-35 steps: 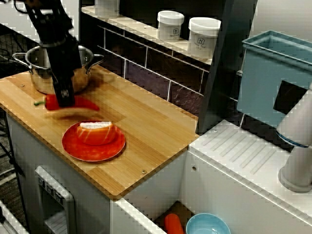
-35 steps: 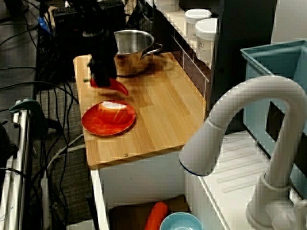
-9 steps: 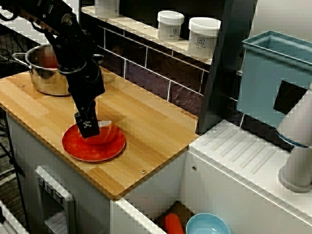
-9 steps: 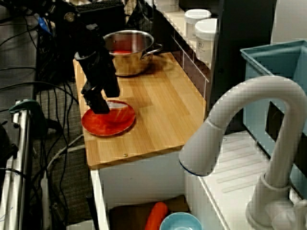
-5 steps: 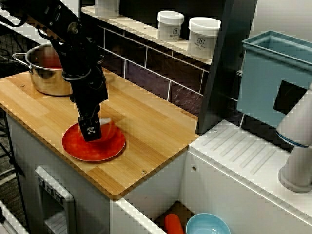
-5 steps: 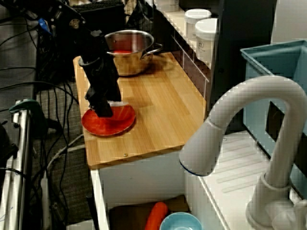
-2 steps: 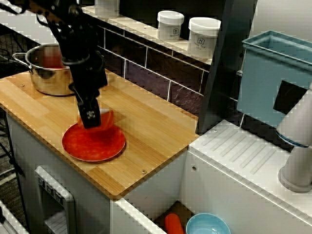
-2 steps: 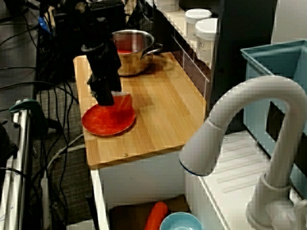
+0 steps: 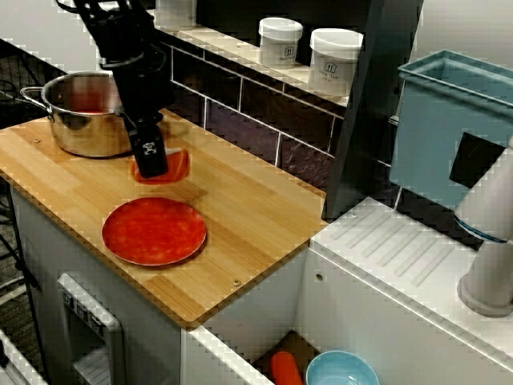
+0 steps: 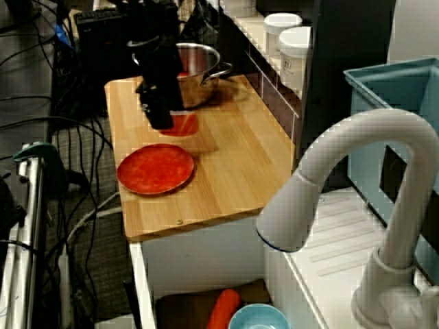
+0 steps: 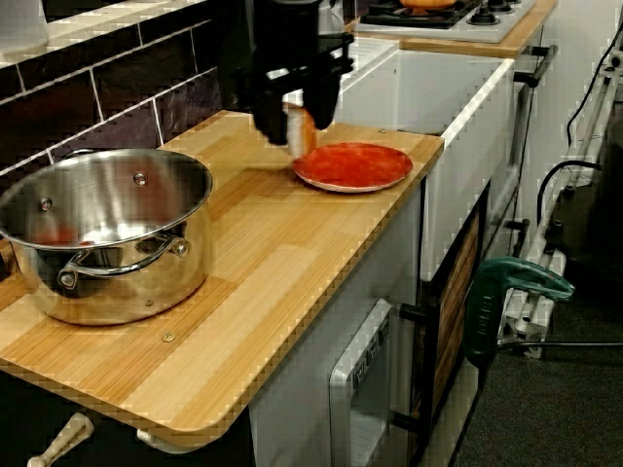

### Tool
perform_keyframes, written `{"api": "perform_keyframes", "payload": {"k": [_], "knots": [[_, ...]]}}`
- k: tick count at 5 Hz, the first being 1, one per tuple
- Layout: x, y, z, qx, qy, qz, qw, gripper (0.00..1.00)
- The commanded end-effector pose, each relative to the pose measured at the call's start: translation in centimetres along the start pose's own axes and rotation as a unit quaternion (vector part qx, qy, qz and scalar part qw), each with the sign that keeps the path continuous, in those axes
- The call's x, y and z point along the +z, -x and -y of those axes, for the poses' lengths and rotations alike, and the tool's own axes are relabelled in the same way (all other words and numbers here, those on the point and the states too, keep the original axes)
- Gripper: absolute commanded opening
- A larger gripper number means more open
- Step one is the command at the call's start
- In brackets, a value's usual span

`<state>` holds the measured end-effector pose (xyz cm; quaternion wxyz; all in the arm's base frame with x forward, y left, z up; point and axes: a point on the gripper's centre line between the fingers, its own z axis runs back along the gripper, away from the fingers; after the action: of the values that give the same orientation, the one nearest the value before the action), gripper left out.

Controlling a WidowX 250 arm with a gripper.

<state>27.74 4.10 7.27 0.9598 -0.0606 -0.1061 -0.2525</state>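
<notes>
Gripper (image 9: 152,165) holds red item (image 9: 178,164) above counter (image 9: 244,212) between pot (image 9: 76,124) and plate (image 9: 154,232).

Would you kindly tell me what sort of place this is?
Probably a mock or play kitchen: a wooden counter carries a steel pot and red plate, with a white tap beside it and a hob beyond.

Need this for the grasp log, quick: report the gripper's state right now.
Gripper: shut on the orange-red item, held apart from the red plate, on the side toward the pot.
</notes>
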Motion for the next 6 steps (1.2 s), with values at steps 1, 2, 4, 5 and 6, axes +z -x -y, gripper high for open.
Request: {"api": "perform_keyframes", "payload": {"k": [1, 2, 4, 5, 6], "knots": [[0.4, -1.0, -2.7, 0.008, -0.008, 0.008, 0.9999, 0.0], [0.2, -1.1, -2.7, 0.009, -0.004, -0.004, 0.9999, 1.0], [-0.2, -0.5, -1.6, 0.003, -0.012, -0.016, 0.9998, 1.0], [-0.3, -0.3, -1.5, 0.002, -0.012, -0.018, 0.9998, 1.0], [-0.3, -0.2, -1.5, 0.005, -0.012, -0.019, 0.9997, 1.0]]}}
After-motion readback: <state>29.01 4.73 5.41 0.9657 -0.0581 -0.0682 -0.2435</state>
